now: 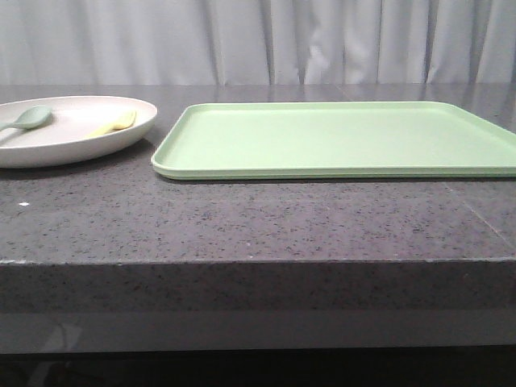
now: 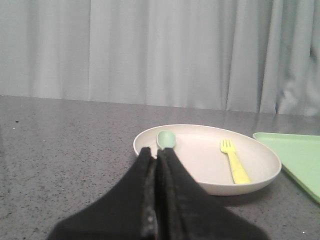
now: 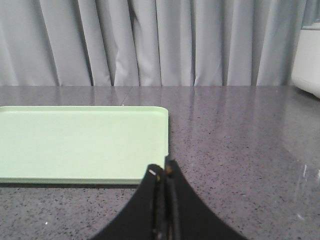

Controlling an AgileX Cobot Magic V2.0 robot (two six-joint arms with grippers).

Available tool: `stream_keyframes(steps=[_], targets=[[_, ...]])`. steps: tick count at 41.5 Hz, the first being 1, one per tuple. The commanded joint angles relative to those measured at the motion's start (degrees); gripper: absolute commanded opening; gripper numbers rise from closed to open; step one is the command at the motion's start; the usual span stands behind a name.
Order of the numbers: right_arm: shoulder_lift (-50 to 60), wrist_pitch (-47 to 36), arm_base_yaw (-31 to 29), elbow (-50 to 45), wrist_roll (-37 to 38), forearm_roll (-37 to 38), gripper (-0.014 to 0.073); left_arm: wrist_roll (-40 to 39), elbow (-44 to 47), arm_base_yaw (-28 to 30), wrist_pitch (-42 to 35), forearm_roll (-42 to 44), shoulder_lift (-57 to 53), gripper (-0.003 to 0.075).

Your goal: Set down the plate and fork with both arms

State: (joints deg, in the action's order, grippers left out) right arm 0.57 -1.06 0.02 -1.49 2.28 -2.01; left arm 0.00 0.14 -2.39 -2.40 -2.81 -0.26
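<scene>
The cream plate (image 1: 72,145) sits at the far left of the grey table; it also shows in the left wrist view (image 2: 210,187). The pale-yellow fork (image 1: 117,123) lies inside it, as in the left wrist view (image 2: 234,161), beside a grey-green spoon (image 1: 31,118). My left gripper (image 2: 156,152) is shut and empty, level and well above the table, held back from the plate. My right gripper (image 3: 163,169) is shut and empty, near the right corner of the tray. Neither gripper shows in the front view.
A large light-green tray (image 1: 339,139) lies right of the plate, also in the right wrist view (image 3: 80,142) and the left wrist view (image 2: 297,157). A grey curtain hangs behind the table. A white object (image 3: 307,60) stands at the far right. The table's front edge (image 1: 258,262) runs across.
</scene>
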Motion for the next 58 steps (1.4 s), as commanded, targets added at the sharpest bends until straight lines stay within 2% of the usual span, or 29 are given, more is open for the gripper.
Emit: stream_keyframes(steps=[1, 29, 34, 40, 49, 58], targets=[[1.0, -5.2, 0.1, 0.2, -0.5, 0.7, -0.0088, -0.4, 0.5, 0.1, -4.9, -0.3, -1.3, -0.002], [1.0, -5.4, 0.0, 0.2, -0.5, 0.7, -0.0088, -0.4, 0.5, 0.1, -4.9, -0.3, -1.3, -0.002], [1.0, -5.8, 0.0, 0.2, -0.5, 0.7, -0.0088, -0.4, 0.4, 0.1, -6.8, -0.3, -1.3, -0.002], [1.0, -4.2, 0.0, 2.9, -0.5, 0.7, -0.0088, -0.4, -2.7, 0.1, -6.9, -0.3, -1.3, -0.002], [-0.2, 7.6, 0.0, 15.5, -0.5, 0.7, -0.0088, -0.4, -16.2, 0.1, 6.8, -0.3, 0.7, -0.002], [-7.1, 15.9, 0.0, 27.8, -0.6, 0.8, -0.0088, -0.4, -31.1, 0.1, 19.0, -0.3, 9.8, -0.002]])
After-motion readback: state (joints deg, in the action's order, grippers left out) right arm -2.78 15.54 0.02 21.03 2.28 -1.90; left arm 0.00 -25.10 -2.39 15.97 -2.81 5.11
